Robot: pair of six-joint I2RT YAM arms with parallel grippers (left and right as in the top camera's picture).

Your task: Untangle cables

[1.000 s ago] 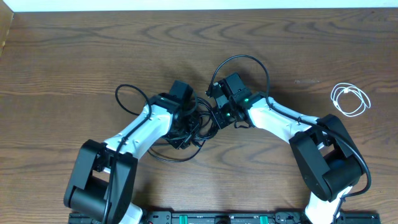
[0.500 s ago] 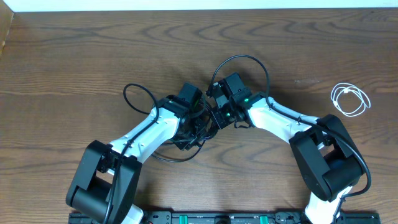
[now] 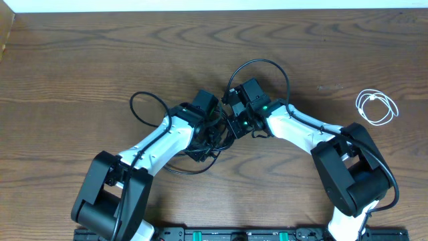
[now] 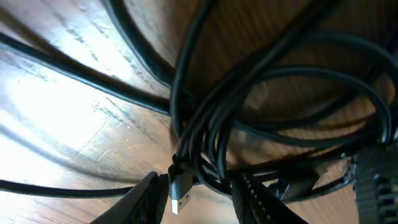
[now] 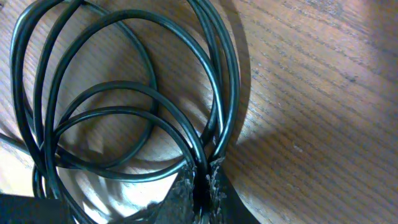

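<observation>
A tangle of black cables [image 3: 200, 148] lies mid-table, my left arm's own cable looping out to the left [image 3: 142, 95] and my right arm's own cable arching over that arm [image 3: 262, 62]. My left gripper [image 3: 211, 131] is dug into the tangle. In the left wrist view its fingers [image 4: 147, 200] stand apart around a cable bundle [image 4: 211, 134], and a USB plug [image 4: 180, 190] rests against the left finger. My right gripper [image 3: 234, 125] is shut on one black cable [image 5: 214, 93], pinched between its fingertips [image 5: 202, 186]. A coiled white cable [image 3: 376, 107] lies apart at the far right.
Both arms meet over the tangle, their wrists almost touching. The arm bases and a black rail [image 3: 234, 234] line the table's front edge. A pale wall edge [image 3: 214, 5] runs along the back.
My left arm has shifted right, closer to the right gripper, and the left-hand cable loop moved right with it. The right arm has stayed put.
</observation>
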